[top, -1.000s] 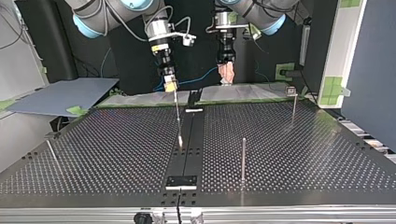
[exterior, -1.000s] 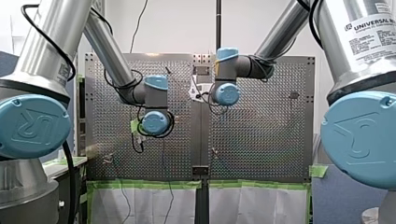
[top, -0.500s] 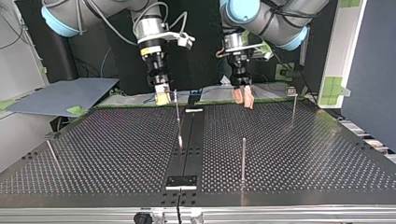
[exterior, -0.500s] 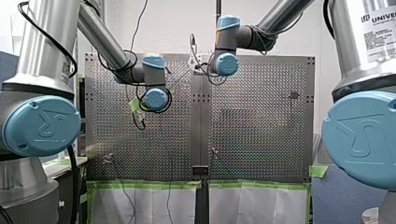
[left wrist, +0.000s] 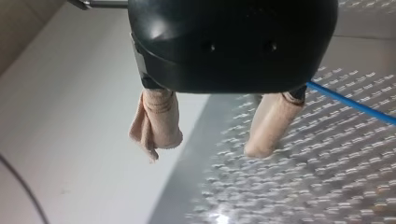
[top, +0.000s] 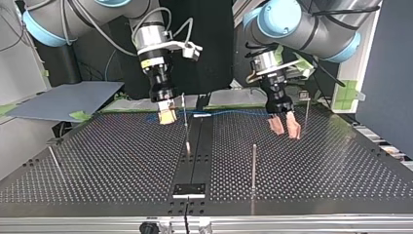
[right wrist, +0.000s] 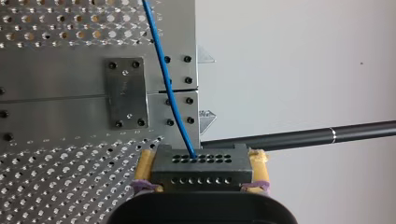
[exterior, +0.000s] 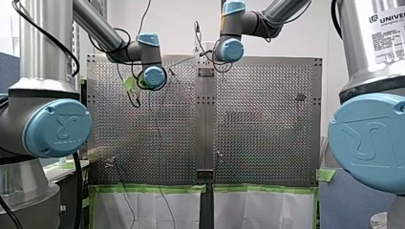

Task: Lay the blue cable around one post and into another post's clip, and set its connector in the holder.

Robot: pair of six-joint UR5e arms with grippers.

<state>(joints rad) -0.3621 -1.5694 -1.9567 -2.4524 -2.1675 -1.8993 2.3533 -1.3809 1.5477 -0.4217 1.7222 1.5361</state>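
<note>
In the top view my right gripper (top: 167, 116) hangs over the far edge of the perforated table (top: 107, 161), left of the middle. It is shut on the dark connector (right wrist: 200, 167), which sits between its yellow pads (right wrist: 144, 163). The blue cable (right wrist: 168, 84) leaves the connector and runs along the far edge (top: 229, 113) toward my left gripper (top: 285, 126). That gripper is open high above the table, its beige pads (left wrist: 156, 123) apart with nothing between them, and the blue cable (left wrist: 350, 102) passes beside it. Thin posts (top: 253, 165) (top: 306, 109) (top: 184, 112) stand on the table. The black holder plate (top: 190, 189) lies at the near edge.
A leaning thin post (top: 54, 158) stands near the top view's left edge. A grey sheet (top: 63, 100) lies beyond the table's far left corner. A dark rail (top: 195, 156) runs down the table's middle. In the front view both wrists (exterior: 154, 76) (exterior: 230, 49) are at the far end.
Both arms rose at the table's far edge. My left gripper swung toward the top view's right; my right gripper shifted slightly left with the connector, and the cable now lies along the far edge.
</note>
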